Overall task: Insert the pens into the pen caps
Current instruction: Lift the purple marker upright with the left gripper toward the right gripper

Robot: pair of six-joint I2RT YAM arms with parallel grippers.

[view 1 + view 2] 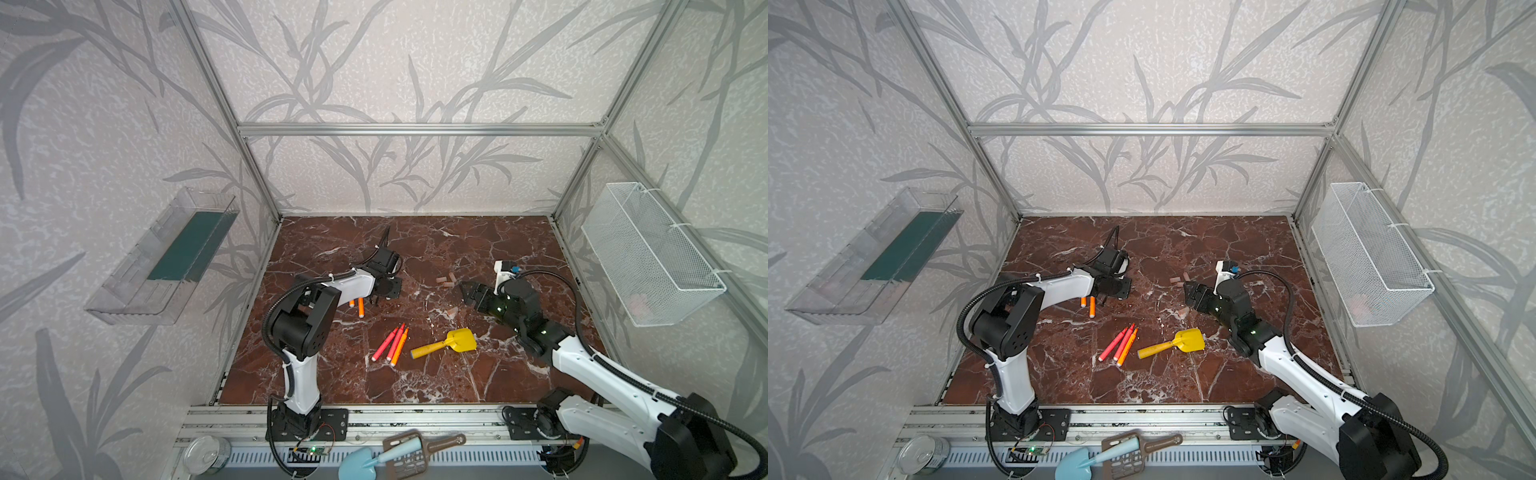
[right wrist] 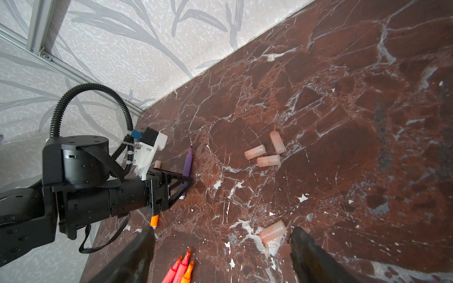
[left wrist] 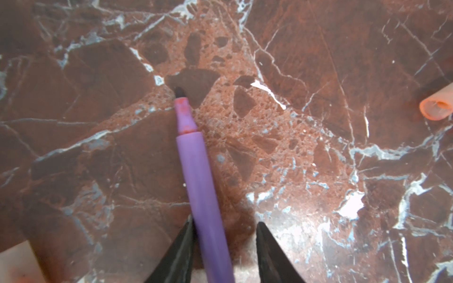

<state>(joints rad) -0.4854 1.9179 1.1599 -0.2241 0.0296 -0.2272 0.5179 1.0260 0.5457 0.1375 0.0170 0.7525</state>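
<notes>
A purple pen [image 3: 201, 186] lies on the marble floor between the fingers of my left gripper [image 3: 224, 220]. One finger touches its barrel and a gap remains at the other. The right wrist view shows that gripper [image 2: 186, 181] low over the purple pen [image 2: 188, 163]. Two orange pens [image 1: 360, 307] lie under the left arm. Three more pens [image 1: 390, 343] lie together mid-table. Three pen caps [image 2: 266, 153] sit in a cluster, and a fourth cap [image 2: 157, 163] lies apart from them. My right gripper [image 2: 221, 232] is open and empty, with a single cap [image 2: 272, 231] just inside one finger.
A yellow toy shovel [image 1: 446, 343] lies right of the three pens. A white wire basket [image 1: 648, 253] hangs on the right wall and a clear bin [image 1: 166, 257] on the left wall. A can [image 1: 205, 455] and a blue shovel [image 1: 361, 463] rest on the front rail.
</notes>
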